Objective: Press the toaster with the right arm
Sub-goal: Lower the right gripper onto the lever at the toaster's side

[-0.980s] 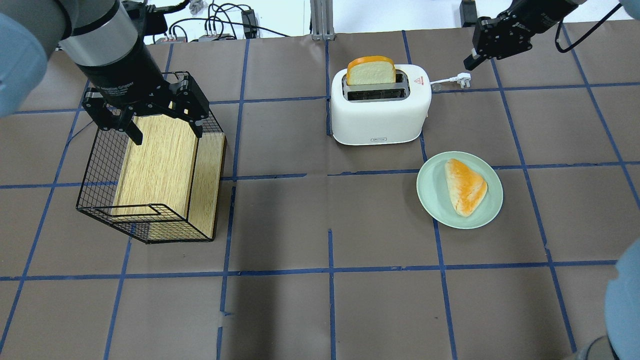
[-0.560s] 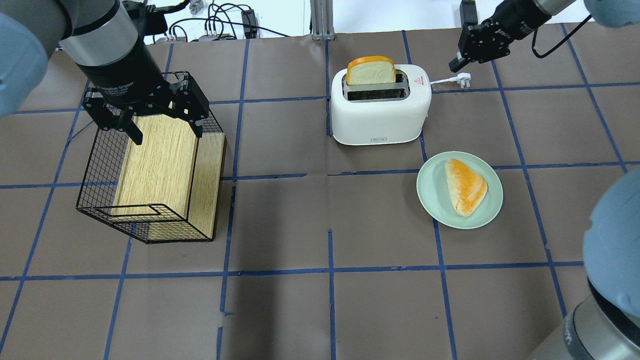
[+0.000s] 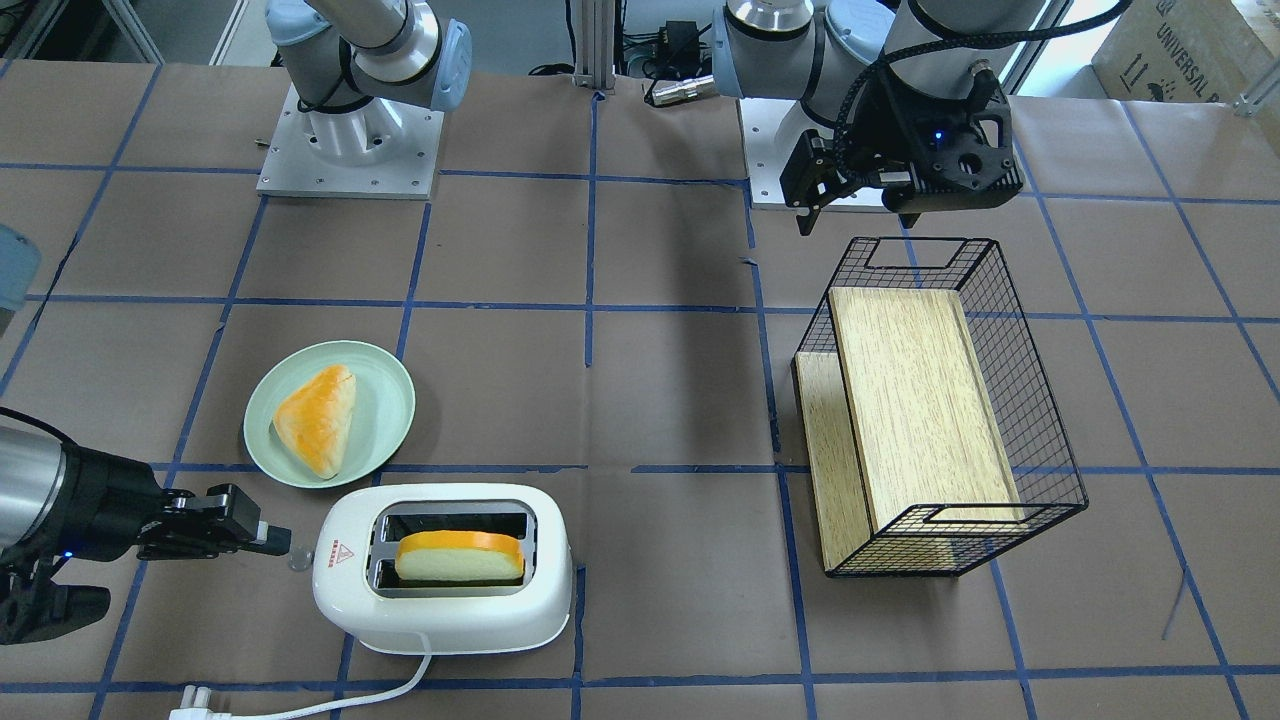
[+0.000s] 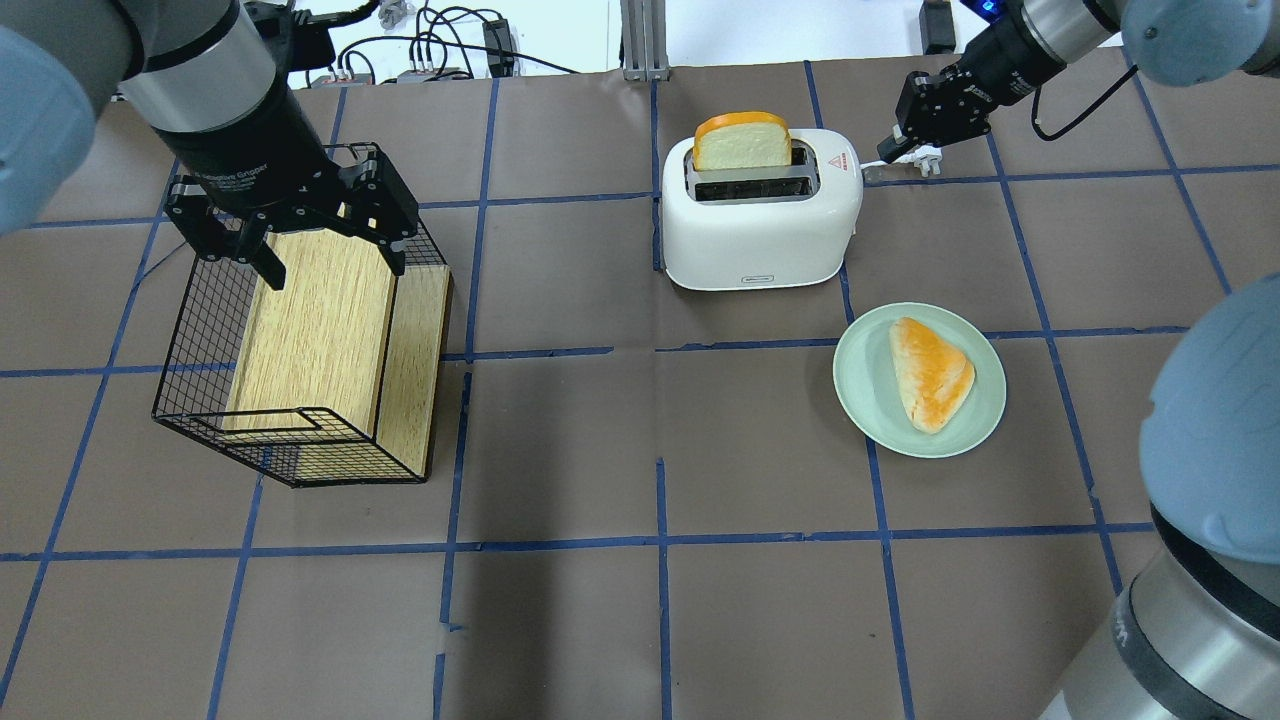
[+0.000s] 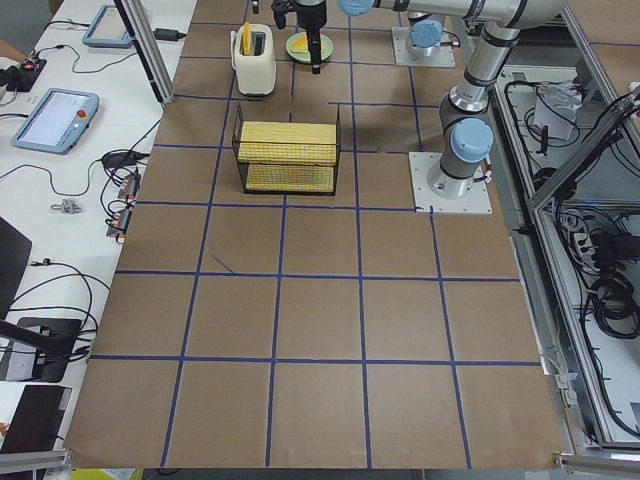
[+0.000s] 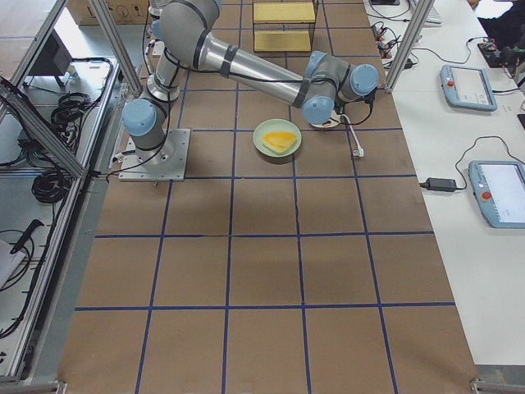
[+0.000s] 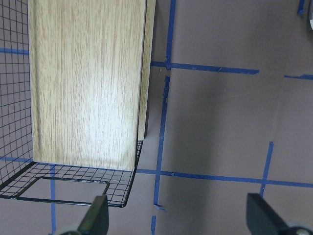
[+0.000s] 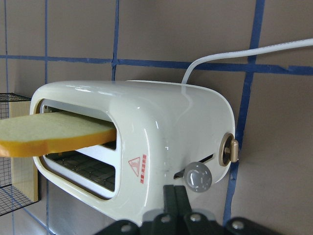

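Note:
The white toaster [image 4: 760, 235] stands at the table's far middle with a bread slice [image 4: 742, 140] upright in its far slot. It also shows in the front view [image 3: 450, 600] and the right wrist view [image 8: 161, 127]. My right gripper [image 4: 884, 152] is shut and empty, its tips close to the toaster's right end. In the right wrist view its joined fingers [image 8: 171, 196] sit just beside the grey lever knob [image 8: 198, 177]; I cannot tell if they touch it. My left gripper [image 4: 330, 262] is open and empty above the wire basket [image 4: 200, 330].
A green plate [image 4: 870, 400] with a bread wedge [image 4: 930, 370] sits in front of the toaster's right end. The white plug [image 4: 930, 160] lies under my right wrist. A gold dial [image 8: 230, 149] sits below the lever. The basket holds a wooden board [image 4: 320, 320].
My right gripper has moved left and down, from beyond the plug to the toaster's right end. The left arm, toaster and bread have not moved.

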